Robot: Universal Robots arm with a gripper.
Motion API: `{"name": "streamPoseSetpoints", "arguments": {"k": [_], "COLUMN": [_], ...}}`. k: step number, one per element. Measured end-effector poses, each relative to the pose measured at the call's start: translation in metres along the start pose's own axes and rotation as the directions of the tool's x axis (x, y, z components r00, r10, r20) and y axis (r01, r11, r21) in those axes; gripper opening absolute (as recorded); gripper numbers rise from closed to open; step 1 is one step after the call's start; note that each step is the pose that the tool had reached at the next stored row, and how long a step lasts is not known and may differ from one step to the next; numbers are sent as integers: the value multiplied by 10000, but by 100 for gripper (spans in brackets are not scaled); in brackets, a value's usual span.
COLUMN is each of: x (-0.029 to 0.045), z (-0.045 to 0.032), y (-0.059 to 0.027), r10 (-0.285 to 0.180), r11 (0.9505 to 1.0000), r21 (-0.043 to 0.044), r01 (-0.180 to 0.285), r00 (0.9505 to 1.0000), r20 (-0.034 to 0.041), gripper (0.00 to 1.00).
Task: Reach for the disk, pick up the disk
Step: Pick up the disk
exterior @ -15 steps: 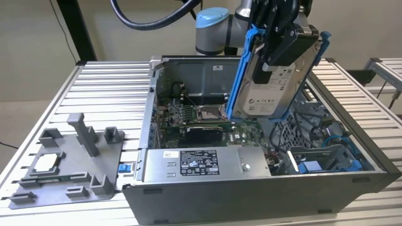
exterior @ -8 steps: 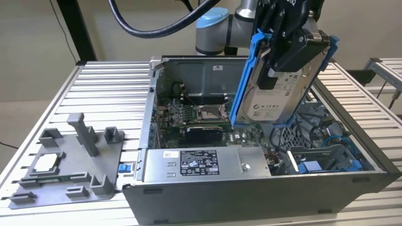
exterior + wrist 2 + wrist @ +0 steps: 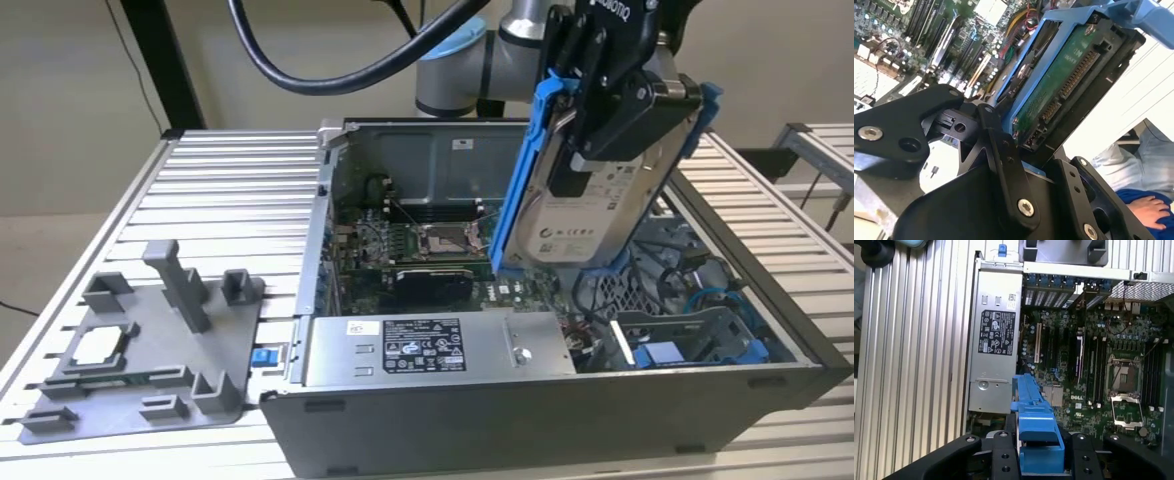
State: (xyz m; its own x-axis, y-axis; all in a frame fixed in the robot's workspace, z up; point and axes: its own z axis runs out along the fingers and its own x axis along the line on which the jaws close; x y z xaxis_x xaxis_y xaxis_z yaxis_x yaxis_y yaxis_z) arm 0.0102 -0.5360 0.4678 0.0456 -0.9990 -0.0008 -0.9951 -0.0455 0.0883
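The hand (image 3: 607, 105) grips the disk (image 3: 587, 215) tight. The disk hangs below the hand, long side up and down, above the open computer (image 3: 561, 400).

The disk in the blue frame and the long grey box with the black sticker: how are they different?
The disk is gripped by the gripper and held up above the computer case; the long grey box sits fixed inside the case. The disk stands steeply on edge; the box lies flat. The disk has a blue frame and a white label; the box has no frame and a black-and-white one. Both are grey metal and rectangular.
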Motion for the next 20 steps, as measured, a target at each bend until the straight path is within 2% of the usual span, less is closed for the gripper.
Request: {"name": "streamPoseSetpoints", "arguments": {"k": [4, 7, 13, 20], "x": [31, 55, 85, 92], "z": [35, 44, 44, 43], "y": [-3, -8, -11, -17], "r10": [10, 15, 20, 23], "r11": [10000, 10000, 10000, 10000], "r21": [19, 24, 36, 35], "r01": [-10, -15, -21, -24], "r00": [10000, 10000, 9994, 9994], "r20": [23, 95, 344, 350], "gripper": [0, 0, 0, 0]}}
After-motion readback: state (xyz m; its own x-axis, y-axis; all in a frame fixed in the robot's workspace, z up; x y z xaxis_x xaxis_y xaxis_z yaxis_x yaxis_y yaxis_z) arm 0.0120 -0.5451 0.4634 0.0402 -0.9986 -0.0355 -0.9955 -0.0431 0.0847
